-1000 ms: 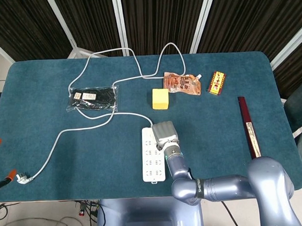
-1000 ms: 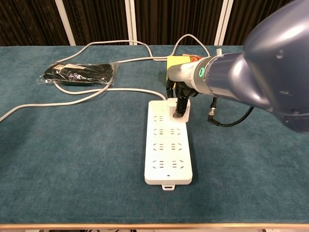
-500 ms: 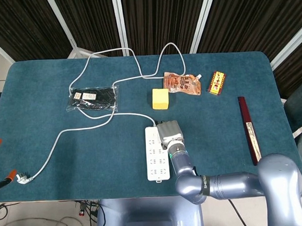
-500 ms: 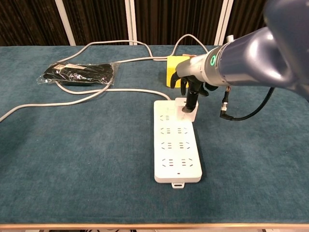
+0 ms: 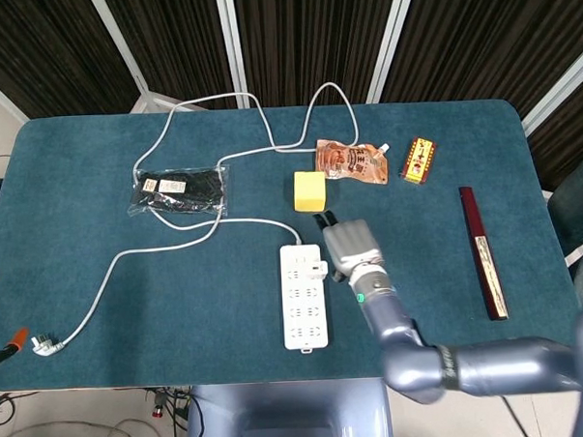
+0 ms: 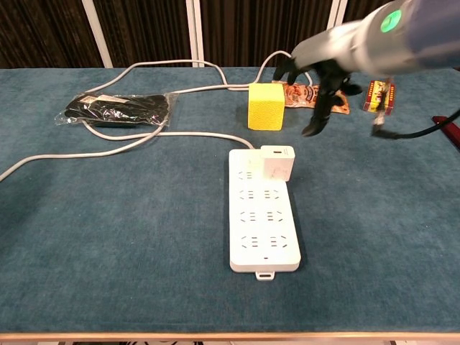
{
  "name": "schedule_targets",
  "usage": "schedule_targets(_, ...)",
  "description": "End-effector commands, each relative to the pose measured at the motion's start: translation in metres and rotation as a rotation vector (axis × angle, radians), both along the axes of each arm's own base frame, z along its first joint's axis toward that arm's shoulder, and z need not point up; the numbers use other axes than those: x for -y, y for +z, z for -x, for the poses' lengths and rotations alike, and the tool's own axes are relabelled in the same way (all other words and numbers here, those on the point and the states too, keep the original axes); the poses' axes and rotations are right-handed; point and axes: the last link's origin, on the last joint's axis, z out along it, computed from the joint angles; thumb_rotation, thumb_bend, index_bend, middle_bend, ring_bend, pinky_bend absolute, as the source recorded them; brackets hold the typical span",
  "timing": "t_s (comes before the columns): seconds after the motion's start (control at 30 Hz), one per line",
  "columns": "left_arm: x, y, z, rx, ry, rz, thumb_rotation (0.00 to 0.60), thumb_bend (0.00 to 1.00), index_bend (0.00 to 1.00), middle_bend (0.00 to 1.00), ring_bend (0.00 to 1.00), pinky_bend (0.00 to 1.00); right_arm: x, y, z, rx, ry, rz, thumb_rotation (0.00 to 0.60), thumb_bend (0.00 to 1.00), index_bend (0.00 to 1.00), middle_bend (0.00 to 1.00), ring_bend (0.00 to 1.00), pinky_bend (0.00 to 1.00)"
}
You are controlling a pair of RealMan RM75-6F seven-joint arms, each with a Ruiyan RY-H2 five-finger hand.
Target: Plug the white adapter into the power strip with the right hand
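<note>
The white adapter stands plugged in the far right socket of the white power strip, which lies lengthwise near the table's front. In the head view the adapter shows at the strip's upper right corner. My right hand hangs in the air above and to the right of the adapter, apart from it, fingers spread and pointing down, holding nothing. From the head camera the right hand sits just right of the adapter. The left hand's fingertips show at the head view's left edge.
A yellow cube stands behind the strip. An orange pouch and a small yellow-red box lie further back. A black bagged item lies left, the strip's white cable looping around it. A dark red bar lies right.
The right hand has let go of the adapter and risen up and to the right. The adapter stays seated in the strip, which slid right earlier.
</note>
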Motion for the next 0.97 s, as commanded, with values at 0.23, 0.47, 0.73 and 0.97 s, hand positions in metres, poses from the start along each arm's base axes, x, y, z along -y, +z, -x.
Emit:
schedule_targets(0.23, 0.002, -0.004, -0.004, -0.001, -0.010, 0.011, 0.600, 0.17, 0.12, 0.04, 0.00, 0.00, -0.103, 0.090, 0.120, 0.275, 0.085, 0.272, 0.600, 0.33, 0.00, 0.00, 0.28, 0.43)
schedule_targets(0.47, 0.003, -0.006, -0.005, -0.004, -0.012, 0.018, 0.600, 0.17, 0.12, 0.04, 0.00, 0.00, -0.171, 0.098, 0.193, 0.330, 0.140, 0.401, 0.600, 0.33, 0.02, 0.00, 0.17, 0.28)
schedule_targets(0.73, 0.002, -0.003, -0.002, 0.000, -0.006, 0.013, 0.600, 0.17, 0.12, 0.04, 0.00, 0.00, -0.195, 0.098, 0.229, 0.153, 0.173, 0.538, 0.600, 0.33, 0.02, 0.00, 0.14, 0.22)
schedule_targets(0.97, 0.003, -0.002, -0.002, 0.003, -0.008, 0.008, 0.600, 0.17, 0.12, 0.04, 0.00, 0.00, -0.192, 0.101, 0.236, 0.083, 0.191, 0.570, 0.600, 0.33, 0.02, 0.00, 0.12, 0.21)
